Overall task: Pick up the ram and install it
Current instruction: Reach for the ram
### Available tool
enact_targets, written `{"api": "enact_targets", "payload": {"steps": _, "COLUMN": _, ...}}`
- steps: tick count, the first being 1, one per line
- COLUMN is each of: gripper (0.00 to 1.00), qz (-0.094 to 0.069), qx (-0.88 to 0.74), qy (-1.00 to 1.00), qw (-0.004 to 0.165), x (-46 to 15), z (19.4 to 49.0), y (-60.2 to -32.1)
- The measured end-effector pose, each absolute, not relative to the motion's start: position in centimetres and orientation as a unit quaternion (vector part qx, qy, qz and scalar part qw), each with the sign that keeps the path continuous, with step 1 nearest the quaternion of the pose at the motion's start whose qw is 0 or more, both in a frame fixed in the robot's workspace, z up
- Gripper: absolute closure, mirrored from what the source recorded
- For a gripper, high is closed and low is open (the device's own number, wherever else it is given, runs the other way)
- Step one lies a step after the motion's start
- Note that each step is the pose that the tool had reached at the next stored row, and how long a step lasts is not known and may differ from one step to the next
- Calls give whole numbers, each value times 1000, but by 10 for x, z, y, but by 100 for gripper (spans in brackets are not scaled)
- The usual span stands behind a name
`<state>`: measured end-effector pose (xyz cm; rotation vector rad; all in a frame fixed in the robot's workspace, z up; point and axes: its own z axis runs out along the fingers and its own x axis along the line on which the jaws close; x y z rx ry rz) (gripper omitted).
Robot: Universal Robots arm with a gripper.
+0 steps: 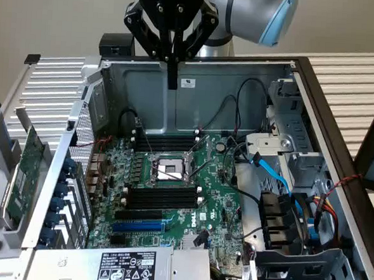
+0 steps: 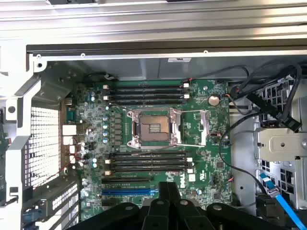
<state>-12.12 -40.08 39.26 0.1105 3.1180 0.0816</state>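
Closed tool [image 1: 172,82] hovers above motherboard [image 1: 218,199], blue cable [image 1: 275,176] beside.

In the exterior view, reckoning from the CPU socket [image 1: 167,170]: at 12 o'clock the robot arm [image 1: 258,17] runs off the picture's edge, and the white sticker [image 1: 189,82] on the chassis wall is too small to read; at 6 o'clock the power supply label [image 1: 128,268] is cut by the edge, its print illegible; at 9 o'clock a green expansion card [image 1: 21,174] stands in plain view outside the chassis side panel [image 1: 50,189]; at 3 o'clock a blue cable [image 1: 275,174] vanishes under the drive cage [image 1: 300,166]; in the wrist view the gripper [image 2: 168,188] is cut by the edge and covers part of the motherboard [image 2: 201,163].
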Motion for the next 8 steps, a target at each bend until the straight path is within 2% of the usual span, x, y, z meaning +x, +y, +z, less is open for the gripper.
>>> {"api": "enact_targets", "payload": {"steps": 8, "gripper": 89, "qz": 26, "qx": 35, "qy": 999, "qw": 10, "x": -121, "z": 393, "y": -401}}
